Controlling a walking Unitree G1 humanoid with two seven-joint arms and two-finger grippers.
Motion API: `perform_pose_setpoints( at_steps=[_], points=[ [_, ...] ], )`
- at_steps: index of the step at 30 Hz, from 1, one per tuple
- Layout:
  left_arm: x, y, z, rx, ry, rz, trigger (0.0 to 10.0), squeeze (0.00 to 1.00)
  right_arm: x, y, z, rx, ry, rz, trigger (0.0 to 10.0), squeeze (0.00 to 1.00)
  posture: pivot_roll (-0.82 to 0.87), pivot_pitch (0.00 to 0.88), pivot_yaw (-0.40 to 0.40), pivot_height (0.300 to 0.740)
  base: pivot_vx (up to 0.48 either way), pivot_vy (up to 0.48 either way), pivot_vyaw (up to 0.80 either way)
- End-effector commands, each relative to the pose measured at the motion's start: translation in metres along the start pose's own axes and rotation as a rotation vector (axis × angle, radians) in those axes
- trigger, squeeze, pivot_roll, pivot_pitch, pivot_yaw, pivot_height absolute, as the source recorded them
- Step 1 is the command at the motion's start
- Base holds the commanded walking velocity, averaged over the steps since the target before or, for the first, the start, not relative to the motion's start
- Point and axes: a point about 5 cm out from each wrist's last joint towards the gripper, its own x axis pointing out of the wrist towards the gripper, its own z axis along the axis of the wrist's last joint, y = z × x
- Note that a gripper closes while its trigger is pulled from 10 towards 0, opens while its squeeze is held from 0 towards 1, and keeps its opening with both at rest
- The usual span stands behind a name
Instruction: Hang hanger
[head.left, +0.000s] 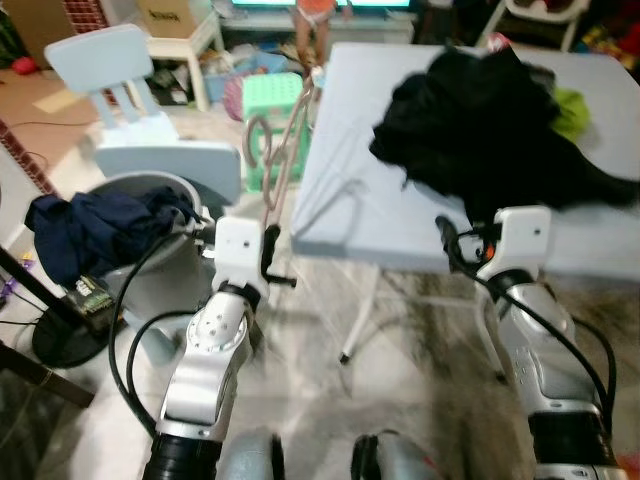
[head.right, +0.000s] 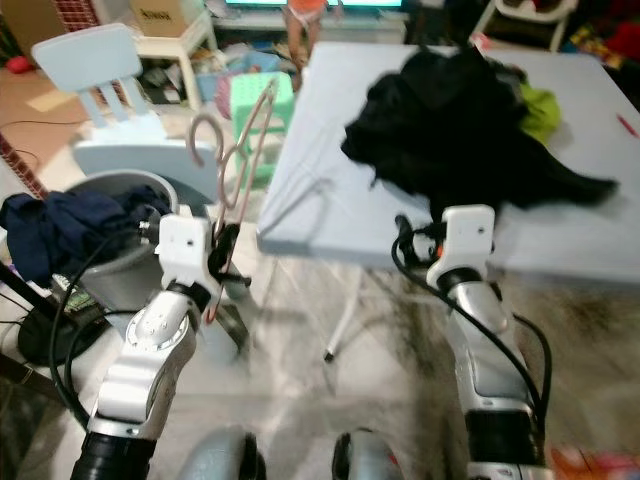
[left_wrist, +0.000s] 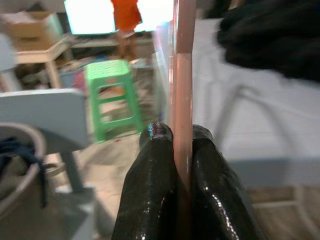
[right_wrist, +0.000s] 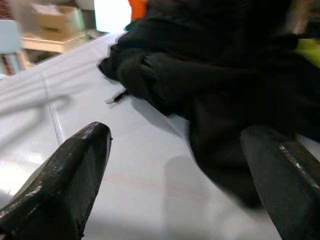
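Left claw (left_wrist: 182, 150) is clamped tight on the pink hanger (head.left: 290, 140), its two black fingers (left_wrist: 150, 190) pressed against either side of the thin bar with no gap showing. That arm is raised in front of the robot with the forearm pointing up, so the hanger stands upright above the wrist, beside the near left corner of the bench (head.left: 400, 190) and above the floor.

Right claw (right_wrist: 175, 170) is spread wide and holds nothing. In its wrist view one finger sits over bare bench top and the other near the edge of the black clothing (head.left: 480, 120), with open surface between them; whether either touches the cloth cannot be told. The right arm is also lifted, its wrist at the front edge of the bench just below the pile.

Largest in view is the pale grey bench, carrying the heap of black clothing with a yellow-green item (head.left: 570, 110) at its far side. To the robot's left stands a grey basket (head.left: 150, 190) with dark blue garments (head.left: 90, 225) draped over its rim. Behind it is a light blue chair (head.left: 110, 65), then a green stool (head.left: 275, 100) near the bench's far left corner. A cardboard box (head.left: 165, 15) at the back bears dark lettering too blurred to read. A person's legs in orange (head.left: 315, 20) show at the far edge.
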Motion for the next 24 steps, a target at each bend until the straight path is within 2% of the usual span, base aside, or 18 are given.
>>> perform_pose_setpoints(
  at_steps=[1, 4, 6, 8, 12, 14, 18, 21, 24],
  points=[
    [0.0, 0.004, 0.001, 0.014, -0.003, 0.013, 10.0, 0.0, 0.002, 0.005, 0.002, -0.012, -0.01, 0.025, 10.0, 0.0, 0.05, 0.075, -0.019, 0.74, -0.289, 0.0, 0.0],
    [0.0, 0.004, 0.001, 0.016, -0.005, 0.015, 10.0, 0.0, 0.0, 0.006, -0.002, 0.027, 0.027, 0.07, 10.0, 0.0, 0.05, 0.082, -0.02, 0.74, -0.279, 0.0, 0.0],
    [0.001, 0.005, 0.001, 0.016, -0.006, 0.018, 10.0, 0.0, 0.0, 0.003, -0.006, 0.016, 0.043, 0.044, 10.0, 0.0, 0.05, 0.082, -0.02, 0.74, -0.255, 0.0, 0.0],
    [0.0, 0.006, 0.001, 0.018, -0.006, 0.02, 10.0, 0.0, 0.001, -0.001, -0.008, 0.066, 0.049, 0.043, 10.0, 0.0, 0.05, 0.083, -0.02, 0.74, 0.0, 0.0, 0.0],
    [0.0, 0.005, 0.0, 0.007, -0.002, 0.017, 10.0, 0.0, 0.001, -0.001, -0.009, 0.058, 0.058, 0.04, 10.0, 0.0, 0.05, 0.084, -0.019, 0.74, 0.0, 0.0, 0.0],
    [0.0, 0.004, -0.001, 0.0, -0.001, 0.018, 10.0, 0.0, 0.001, -0.001, -0.011, 0.056, 0.066, 0.035, 10.0, 0.0, 0.05, 0.084, -0.019, 0.74, 0.0, 0.0, 0.0],
    [0.0, 0.003, 0.0, -0.012, 0.002, 0.019, 10.0, 0.0, 0.001, 0.005, -0.012, 0.127, 0.073, 0.089, 10.0, 0.0, 0.05, 0.084, -0.02, 0.74, 0.0, 0.0, 0.0],
    [-0.001, 0.004, 0.0, -0.014, 0.001, 0.013, 10.0, 0.0, 0.0, 0.007, -0.013, 0.168, 0.082, 0.111, 10.0, 0.0, 0.05, 0.082, -0.019, 0.74, 0.0, 0.442, 0.0],
    [-0.001, 0.003, -0.001, -0.014, 0.005, 0.004, 10.0, 0.0, 0.002, 0.008, -0.012, 0.143, 0.078, 0.121, 10.0, 0.0, 0.05, 0.082, -0.019, 0.74, 0.0, 0.48, 0.0]
  ],
)
